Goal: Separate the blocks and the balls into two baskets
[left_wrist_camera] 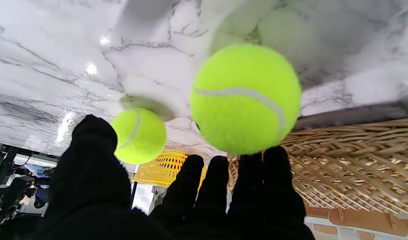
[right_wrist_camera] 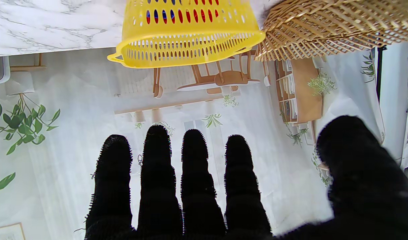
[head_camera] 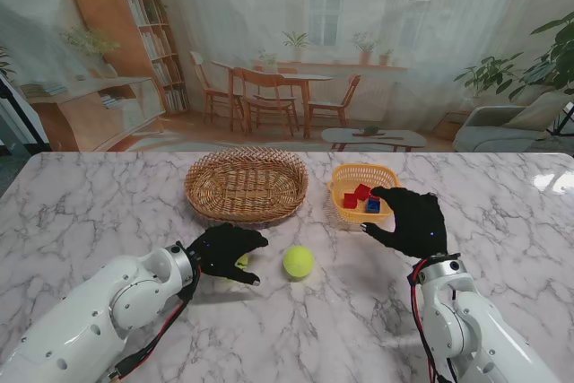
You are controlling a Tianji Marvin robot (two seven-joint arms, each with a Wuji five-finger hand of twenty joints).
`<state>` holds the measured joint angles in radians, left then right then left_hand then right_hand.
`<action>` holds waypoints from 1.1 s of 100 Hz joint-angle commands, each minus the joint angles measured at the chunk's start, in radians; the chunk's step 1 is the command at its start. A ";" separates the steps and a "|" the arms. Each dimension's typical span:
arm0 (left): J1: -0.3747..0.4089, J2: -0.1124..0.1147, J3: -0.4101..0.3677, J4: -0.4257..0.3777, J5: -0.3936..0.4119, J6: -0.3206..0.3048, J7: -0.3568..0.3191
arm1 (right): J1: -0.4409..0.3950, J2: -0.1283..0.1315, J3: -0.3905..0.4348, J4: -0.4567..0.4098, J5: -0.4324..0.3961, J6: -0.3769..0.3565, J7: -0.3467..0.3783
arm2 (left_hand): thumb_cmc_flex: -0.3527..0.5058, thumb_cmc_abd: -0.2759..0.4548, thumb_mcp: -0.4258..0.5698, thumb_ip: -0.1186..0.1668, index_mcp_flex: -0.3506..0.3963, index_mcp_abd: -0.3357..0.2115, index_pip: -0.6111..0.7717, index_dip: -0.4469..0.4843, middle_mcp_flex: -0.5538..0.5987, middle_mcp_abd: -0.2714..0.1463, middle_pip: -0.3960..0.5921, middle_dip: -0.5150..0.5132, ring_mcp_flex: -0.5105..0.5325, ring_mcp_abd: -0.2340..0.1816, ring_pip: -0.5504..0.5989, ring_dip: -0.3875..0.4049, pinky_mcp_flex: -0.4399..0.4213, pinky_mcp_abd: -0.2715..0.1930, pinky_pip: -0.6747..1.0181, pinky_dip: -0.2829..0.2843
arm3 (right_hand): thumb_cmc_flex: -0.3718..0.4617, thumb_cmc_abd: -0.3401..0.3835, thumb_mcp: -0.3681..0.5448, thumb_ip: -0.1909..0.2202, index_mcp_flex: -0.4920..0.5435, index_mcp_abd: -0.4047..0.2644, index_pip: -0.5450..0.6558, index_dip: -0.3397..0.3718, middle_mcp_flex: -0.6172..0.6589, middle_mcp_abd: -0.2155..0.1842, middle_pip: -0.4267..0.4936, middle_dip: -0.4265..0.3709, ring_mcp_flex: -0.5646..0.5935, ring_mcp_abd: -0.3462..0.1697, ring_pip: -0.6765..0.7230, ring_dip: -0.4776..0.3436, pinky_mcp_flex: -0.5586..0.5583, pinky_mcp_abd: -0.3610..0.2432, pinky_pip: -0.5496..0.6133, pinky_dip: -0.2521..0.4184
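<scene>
While both hands (head_camera: 226, 247) (head_camera: 411, 219) gape, fingers apart: red and blue blocks (head_camera: 362, 196) inside yellow basket (head_camera: 342, 177)

no readable text, labels, brands or numbers on anything in view

A printed backdrop (head_camera: 359, 33) shows bookshelf (head_camera: 134, 38), dining table (head_camera: 287, 87), plants.

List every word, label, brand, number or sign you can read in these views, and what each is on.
None is readable.
Nearer tennis ball: only a white seam, no brand showing.
Second tennis ball: the same.
Yellow basket, wicker basket and blocks: no markings visible.
</scene>
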<state>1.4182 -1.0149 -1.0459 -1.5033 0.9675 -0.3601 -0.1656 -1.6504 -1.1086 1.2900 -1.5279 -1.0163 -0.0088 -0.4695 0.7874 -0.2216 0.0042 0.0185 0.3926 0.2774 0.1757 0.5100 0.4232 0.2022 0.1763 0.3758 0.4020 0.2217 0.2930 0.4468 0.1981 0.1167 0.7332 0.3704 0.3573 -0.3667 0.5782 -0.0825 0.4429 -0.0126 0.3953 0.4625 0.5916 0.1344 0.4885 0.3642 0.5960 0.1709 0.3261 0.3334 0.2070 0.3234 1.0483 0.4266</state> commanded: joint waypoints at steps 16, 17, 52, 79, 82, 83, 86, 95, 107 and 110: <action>-0.029 0.002 0.027 0.039 0.004 0.012 -0.014 | 0.008 -0.001 -0.005 0.010 0.007 -0.014 0.004 | 0.006 -0.034 -0.004 -0.015 -0.025 0.011 -0.022 -0.001 -0.036 -0.002 0.006 -0.008 -0.011 0.003 -0.005 0.013 -0.016 -0.046 0.024 0.012 | 0.029 0.037 -0.030 0.026 -0.036 0.016 -0.009 0.013 -0.028 -0.002 0.021 0.005 -0.006 0.001 -0.014 0.012 -0.019 0.017 -0.009 0.017; -0.030 0.002 0.029 0.040 0.004 0.012 -0.013 | 0.008 -0.001 -0.005 0.010 0.007 -0.014 0.005 | 0.007 -0.034 -0.004 -0.015 -0.025 0.011 -0.021 -0.001 -0.036 -0.002 0.007 -0.008 -0.011 0.003 -0.005 0.013 -0.015 -0.046 0.024 0.012 | 0.029 0.037 -0.030 0.026 -0.036 0.015 -0.009 0.014 -0.029 -0.002 0.021 0.005 -0.006 0.001 -0.014 0.012 -0.019 0.017 -0.009 0.017; -0.048 0.007 0.060 0.082 0.034 0.021 0.002 | 0.013 0.000 -0.012 0.011 0.008 -0.012 0.013 | 0.022 -0.029 -0.004 -0.008 -0.067 -0.007 -0.021 0.008 -0.069 -0.010 0.019 -0.007 -0.018 -0.011 0.000 0.020 -0.024 -0.053 0.033 0.021 | 0.031 0.038 -0.031 0.027 -0.031 0.015 -0.008 0.016 -0.034 0.001 0.019 0.005 -0.014 0.002 -0.016 0.012 -0.021 0.016 -0.012 0.021; -0.047 0.009 0.051 0.095 0.058 0.025 0.011 | 0.015 0.003 -0.015 0.013 0.003 -0.013 0.025 | 0.030 -0.030 -0.003 -0.006 -0.067 -0.004 -0.041 -0.012 -0.083 -0.008 0.015 -0.017 -0.014 -0.011 0.001 0.022 -0.018 -0.050 0.039 0.029 | 0.027 0.034 -0.033 0.027 -0.030 0.015 -0.010 0.016 -0.037 0.002 0.015 0.004 -0.018 0.003 -0.019 0.010 -0.026 0.016 -0.016 0.023; -0.050 0.009 0.054 0.099 0.058 0.027 0.010 | 0.015 0.003 -0.015 0.013 0.003 -0.013 0.026 | 0.034 -0.029 -0.001 -0.005 -0.066 -0.004 -0.042 -0.014 -0.086 -0.006 0.012 -0.019 -0.013 -0.010 0.001 0.022 -0.015 -0.051 0.042 0.031 | 0.026 0.034 -0.034 0.027 -0.030 0.014 -0.011 0.016 -0.038 0.003 0.015 0.003 -0.019 0.002 -0.020 0.010 -0.026 0.017 -0.017 0.023; -0.052 0.009 0.055 0.101 0.058 0.028 0.011 | 0.015 0.003 -0.015 0.013 0.003 -0.013 0.027 | 0.037 -0.029 0.000 -0.004 -0.067 -0.004 -0.043 -0.015 -0.086 -0.007 0.011 -0.020 -0.012 -0.010 0.002 0.022 -0.013 -0.051 0.043 0.032 | 0.026 0.034 -0.034 0.027 -0.029 0.015 -0.011 0.017 -0.038 0.003 0.014 0.003 -0.019 0.001 -0.020 0.010 -0.027 0.017 -0.017 0.023; -0.055 0.009 0.060 0.108 0.058 0.031 0.013 | 0.016 0.003 -0.016 0.013 0.003 -0.014 0.029 | 0.046 -0.028 0.004 -0.003 -0.065 -0.005 -0.043 -0.017 -0.087 -0.006 0.011 -0.021 -0.008 -0.013 0.004 0.023 -0.009 -0.052 0.048 0.034 | 0.024 0.034 -0.034 0.027 -0.030 0.013 -0.012 0.016 -0.040 0.004 0.013 0.003 -0.020 0.002 -0.020 0.010 -0.027 0.017 -0.018 0.023; -0.064 0.009 0.072 0.121 0.054 0.039 0.014 | 0.017 0.005 -0.017 0.012 0.001 -0.015 0.041 | 0.076 -0.028 0.017 0.004 -0.064 -0.007 -0.043 -0.020 -0.084 -0.008 0.014 -0.023 0.001 -0.015 0.011 0.028 0.000 -0.057 0.060 0.043 | 0.021 0.037 -0.036 0.028 -0.033 0.011 -0.015 0.016 -0.045 0.003 0.009 0.002 -0.026 0.004 -0.024 0.009 -0.033 0.017 -0.022 0.023; -0.070 0.011 0.082 0.131 0.052 0.045 0.008 | 0.020 0.007 -0.022 0.013 0.000 -0.014 0.053 | 0.105 -0.052 0.025 0.018 -0.057 -0.022 -0.031 -0.020 -0.070 -0.018 0.036 -0.015 0.025 -0.025 0.031 0.042 0.038 -0.084 0.095 0.060 | 0.020 0.039 -0.041 0.028 -0.036 0.010 -0.018 0.015 -0.049 0.006 0.004 0.001 -0.032 0.007 -0.029 0.008 -0.039 0.019 -0.028 0.022; -0.070 0.011 0.083 0.132 0.051 0.046 0.006 | 0.021 0.007 -0.022 0.013 0.000 -0.013 0.054 | 0.111 -0.061 0.027 0.019 -0.055 -0.023 -0.028 -0.020 -0.064 -0.020 0.041 -0.013 0.032 -0.027 0.035 0.045 0.050 -0.089 0.101 0.062 | 0.020 0.039 -0.041 0.028 -0.037 0.012 -0.019 0.015 -0.050 0.006 0.004 0.001 -0.033 0.007 -0.030 0.008 -0.040 0.019 -0.029 0.022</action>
<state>1.3487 -1.0059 -0.9660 -1.3783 1.0200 -0.3171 -0.1383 -1.6307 -1.1021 1.2707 -1.5185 -1.0123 -0.0242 -0.4199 0.8657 -0.2575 0.0170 0.0185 0.3468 0.2610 0.1520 0.4998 0.3728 0.1929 0.1927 0.3622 0.4140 0.1980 0.2993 0.4773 0.2208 0.0885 0.7948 0.4116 0.3573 -0.3667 0.5555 -0.0733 0.4428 -0.0126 0.3953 0.4649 0.5802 0.1344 0.4892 0.3647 0.5935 0.1709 0.3261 0.3334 0.1865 0.3234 1.0371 0.4372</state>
